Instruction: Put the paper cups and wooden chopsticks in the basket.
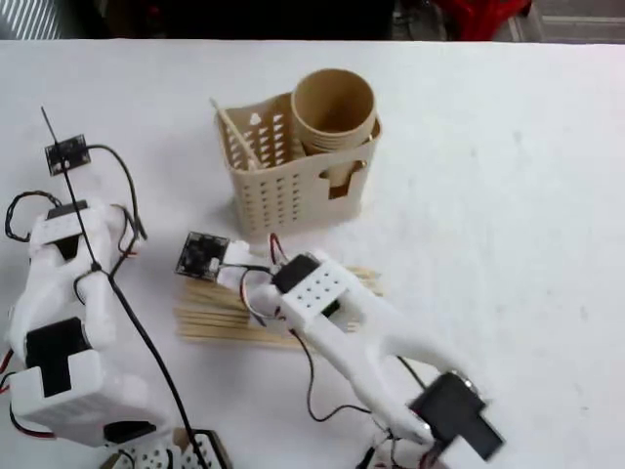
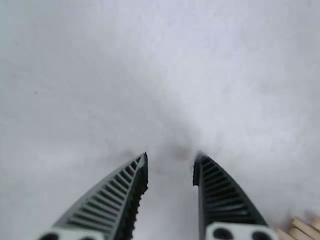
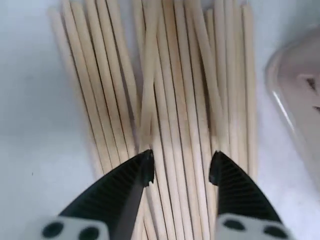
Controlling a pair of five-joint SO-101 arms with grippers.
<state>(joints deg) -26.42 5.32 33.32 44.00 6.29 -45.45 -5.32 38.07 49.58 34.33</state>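
A cream slotted basket (image 1: 293, 186) stands on the white table and holds stacked paper cups (image 1: 334, 107) and a chopstick (image 1: 234, 132) leaning in its left part. Several wooden chopsticks (image 1: 220, 313) lie in a flat pile in front of the basket. My right gripper (image 3: 181, 167) is open right over the pile (image 3: 170, 100), a few sticks between its fingertips. The right arm (image 1: 322, 293) covers the pile's middle in the high view. My left gripper (image 2: 170, 167) is open over bare table, with stick ends (image 2: 302, 227) at the corner of its view.
The left arm (image 1: 63, 293) sits at the table's left side with black cables (image 1: 127, 303) running past it. A corner of the basket (image 3: 300, 95) lies beside the pile in the right wrist view. Open white table stretches to the right and back.
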